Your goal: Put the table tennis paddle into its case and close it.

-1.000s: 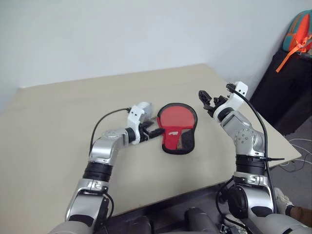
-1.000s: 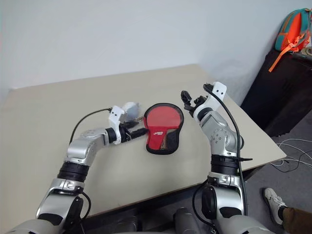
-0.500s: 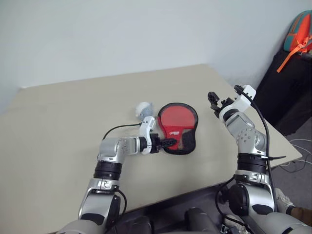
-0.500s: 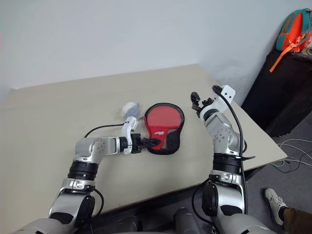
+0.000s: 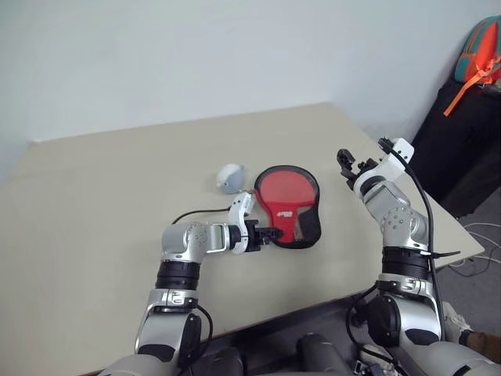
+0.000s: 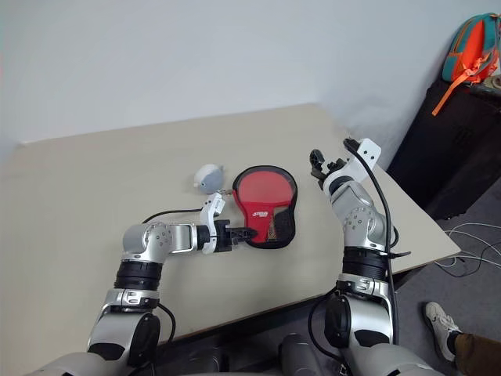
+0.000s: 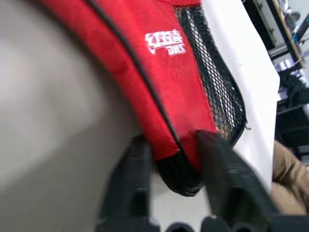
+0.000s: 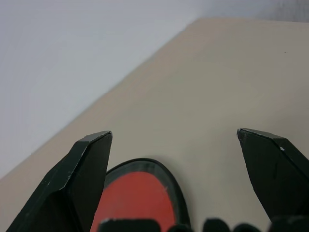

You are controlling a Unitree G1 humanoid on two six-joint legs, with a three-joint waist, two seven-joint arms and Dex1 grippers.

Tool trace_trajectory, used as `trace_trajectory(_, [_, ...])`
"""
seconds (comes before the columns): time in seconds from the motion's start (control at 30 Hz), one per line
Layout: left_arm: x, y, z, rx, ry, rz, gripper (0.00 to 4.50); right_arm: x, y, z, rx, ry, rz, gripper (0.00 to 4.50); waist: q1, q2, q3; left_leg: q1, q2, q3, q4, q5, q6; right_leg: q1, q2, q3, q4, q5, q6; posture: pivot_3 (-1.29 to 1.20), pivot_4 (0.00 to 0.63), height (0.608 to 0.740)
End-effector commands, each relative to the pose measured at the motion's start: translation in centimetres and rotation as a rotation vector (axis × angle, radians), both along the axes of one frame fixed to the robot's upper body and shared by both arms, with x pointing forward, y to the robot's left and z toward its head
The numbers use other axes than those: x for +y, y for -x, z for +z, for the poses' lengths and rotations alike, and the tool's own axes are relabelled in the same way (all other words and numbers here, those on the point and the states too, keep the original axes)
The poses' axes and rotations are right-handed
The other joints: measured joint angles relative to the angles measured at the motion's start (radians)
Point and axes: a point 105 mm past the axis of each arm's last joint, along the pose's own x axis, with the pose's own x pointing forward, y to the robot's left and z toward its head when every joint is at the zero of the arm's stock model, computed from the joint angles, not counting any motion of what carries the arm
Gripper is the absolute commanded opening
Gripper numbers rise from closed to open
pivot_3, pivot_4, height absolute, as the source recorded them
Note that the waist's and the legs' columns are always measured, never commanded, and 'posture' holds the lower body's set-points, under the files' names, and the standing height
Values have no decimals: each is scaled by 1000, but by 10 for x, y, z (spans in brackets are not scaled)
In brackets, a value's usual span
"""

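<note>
The case (image 5: 288, 205) lies flat mid-table, red with black trim and a black mesh panel. Its round end points away from me and its narrow end toward me. My left gripper (image 5: 270, 233) is at that narrow end. In the left wrist view, its two fingers (image 7: 140, 179) are shut on the case (image 7: 159, 72) at the black-trimmed corner. The table tennis paddle is hidden; I cannot tell whether it is inside. My right gripper (image 5: 348, 162) hangs open above the table, to the right of the case and apart from it. The case's round end (image 8: 137, 193) shows between its fingers.
A small grey-white rounded lump (image 5: 229, 177) sits on the table (image 5: 102, 204) just left of the case's round end. Past the table's right edge, an orange and teal backpack (image 5: 479, 51) rests on a dark cabinet (image 5: 462, 141).
My left gripper has swung from beside the grey-white lump to the case's narrow end, rolled over, and shut on its edge. The right gripper has drifted slightly right and stayed open.
</note>
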Motion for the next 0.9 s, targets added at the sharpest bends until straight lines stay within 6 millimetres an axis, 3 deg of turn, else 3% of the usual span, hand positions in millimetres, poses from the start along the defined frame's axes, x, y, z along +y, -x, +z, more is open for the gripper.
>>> trace_trajectory(0.03, [-2, 4, 17, 30, 115, -6, 10, -7, 0, 13, -47, 23, -35, 4500, 0, 0, 0, 0, 0, 0, 0, 0, 0, 0, 0, 0, 0, 0, 0, 0, 0, 740])
trace_trajectory(0.2, [2, 43, 21, 100, 160, -152, 10, -6, 1, 15, -56, 31, -21, 4500, -10, 0, 0, 0, 0, 0, -1, 0, 0, 0, 0, 0, 0, 0, 0, 0, 0, 740])
trace_trajectory(0.37, [16, 70, 32, 102, 190, -244, 10, -6, 2, 12, -39, 37, -7, 4500, -17, 1, 0, 0, 0, -1, 0, 0, 0, 0, 0, 0, 0, 0, 0, 0, 0, 740])
trace_trajectory(0.6, [51, 111, 27, 211, 168, -307, 10, 4, 3, 10, -16, 76, 67, 4500, -28, 2, 1, 0, 1, -3, -1, 0, 0, -1, 1, 0, 1, -1, -1, 0, 0, 740])
trace_trajectory(0.77, [69, 124, 16, 331, 153, -268, 10, 14, 5, 12, -14, 112, 121, 4500, -25, 2, 1, 0, 1, -3, -1, 0, 0, -1, 1, -1, 1, -1, -2, 0, 0, 740])
trace_trajectory(0.9, [69, 124, 25, 230, 168, -226, 10, 14, 6, 10, -5, 121, 132, 4500, -24, 2, 1, -1, 1, -3, -1, 0, 0, -2, 1, -1, 0, -1, -2, 0, 0, 740])
